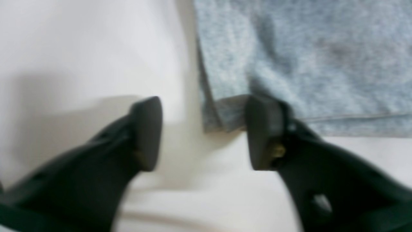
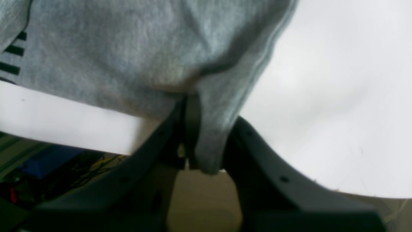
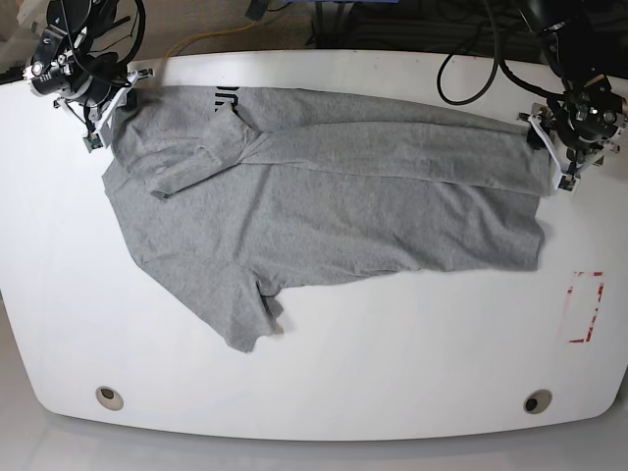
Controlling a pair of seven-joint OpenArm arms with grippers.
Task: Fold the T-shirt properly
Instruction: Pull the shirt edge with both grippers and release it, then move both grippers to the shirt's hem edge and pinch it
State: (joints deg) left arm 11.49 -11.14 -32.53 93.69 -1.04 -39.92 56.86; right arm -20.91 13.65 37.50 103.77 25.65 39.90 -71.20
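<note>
Grey heather cloth, the T-shirt [image 3: 324,206], lies spread and wrinkled across the white table [image 3: 392,373], one side folded over along the far edge; my right gripper [image 2: 193,141] is pinched tight on a bunch of its fabric at one end; my left gripper [image 1: 204,132] stands wide apart at the opposite hem corner, held above the cloth, gripping nothing.

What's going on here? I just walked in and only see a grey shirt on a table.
A two-armed robot is partway through folding a grey T-shirt spread on a white table. The right gripper is shut on the shirt's cloth at the table's far edge. The left gripper is open, with a hemmed corner of the shirt below its jaws, not pinched yet. The far long side of the shirt is already turned over onto the body; one sleeve lies flat toward the near side.
</note>
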